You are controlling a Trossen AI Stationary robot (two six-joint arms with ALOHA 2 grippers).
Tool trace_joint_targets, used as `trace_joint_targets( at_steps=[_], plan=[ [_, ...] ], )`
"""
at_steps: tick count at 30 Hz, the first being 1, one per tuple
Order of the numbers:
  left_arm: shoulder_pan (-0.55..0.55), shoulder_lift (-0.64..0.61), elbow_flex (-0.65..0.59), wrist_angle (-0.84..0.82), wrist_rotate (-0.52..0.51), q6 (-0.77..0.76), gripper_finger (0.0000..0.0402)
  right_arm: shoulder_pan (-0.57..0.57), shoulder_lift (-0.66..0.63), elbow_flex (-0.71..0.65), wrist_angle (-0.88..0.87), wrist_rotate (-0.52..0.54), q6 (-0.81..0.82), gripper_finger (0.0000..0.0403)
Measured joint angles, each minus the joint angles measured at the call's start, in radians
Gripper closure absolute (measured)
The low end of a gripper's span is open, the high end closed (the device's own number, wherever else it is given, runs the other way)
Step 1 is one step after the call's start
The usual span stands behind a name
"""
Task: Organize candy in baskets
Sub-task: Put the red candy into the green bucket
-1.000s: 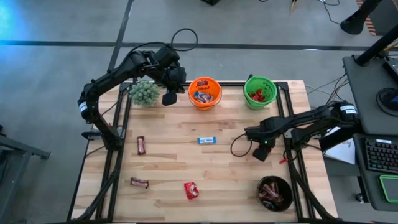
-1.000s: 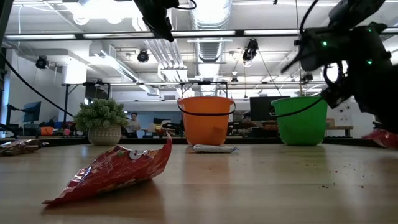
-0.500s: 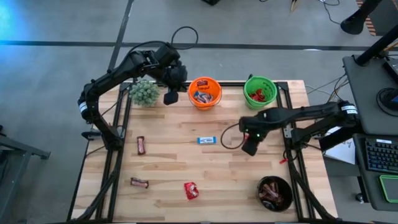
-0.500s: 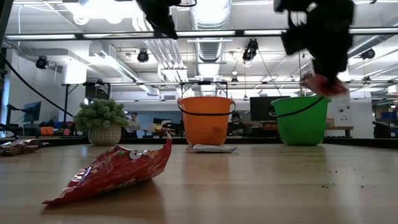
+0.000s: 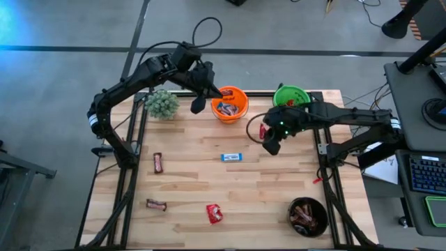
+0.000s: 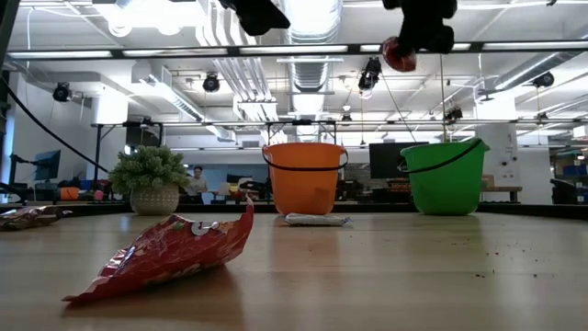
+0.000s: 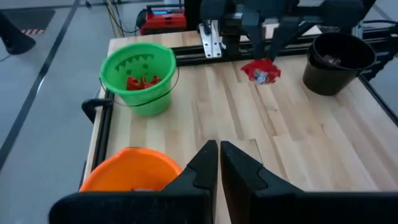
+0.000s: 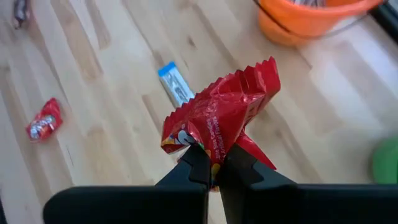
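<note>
Candy handling: thin foil wrappers, light and crushable

Candy nearest the front edge of the table is a red packet [image 5: 214,213], lying flat with one corner curled up, as the low view shows. Just beside it, toward the left, lies a dark brown bar [image 5: 156,204], and a second brown bar [image 5: 158,162] rests farther back. A light blue-and-white bar [image 5: 232,157] lies near the table's middle. Judged from the creased foil, each piece is light, soft and slippery; take hold across the narrow width or pinch a crimped end seam.

The right gripper [image 8: 212,167] demonstrates this: its fingers are clamped on the upper edge of a red packet [image 8: 221,118], which hangs crumpled below them and is held clear of the table, between the orange pail [image 5: 229,103] and the green pail [image 5: 291,102]. A pinch on loose foil can slip, so the carry calls for a steady path.

The black bowl [image 5: 309,216], at the front right corner, holds brown bars. The green pail holds red pieces; the orange pail holds assorted wrappers.

The left gripper [image 7: 219,163] hangs above the orange pail's rim with fingers together and empty, near the fuzzy plant [image 5: 162,104].
</note>
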Motion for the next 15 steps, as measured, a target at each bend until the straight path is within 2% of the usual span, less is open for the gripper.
trace_joint_targets(
  at_steps=[12, 15],
  plan=[
    [-0.003, 0.005, 0.000, 0.004, -0.039, -0.052, 0.0395, -0.024, 0.000, 0.030, -0.001, 0.016, -0.063, 0.0394],
    [-0.004, 0.017, 0.000, 0.017, -0.033, -0.066, 0.0395, -0.029, 0.000, 0.030, -0.006, 0.102, -0.051, 0.0394]
  ],
)
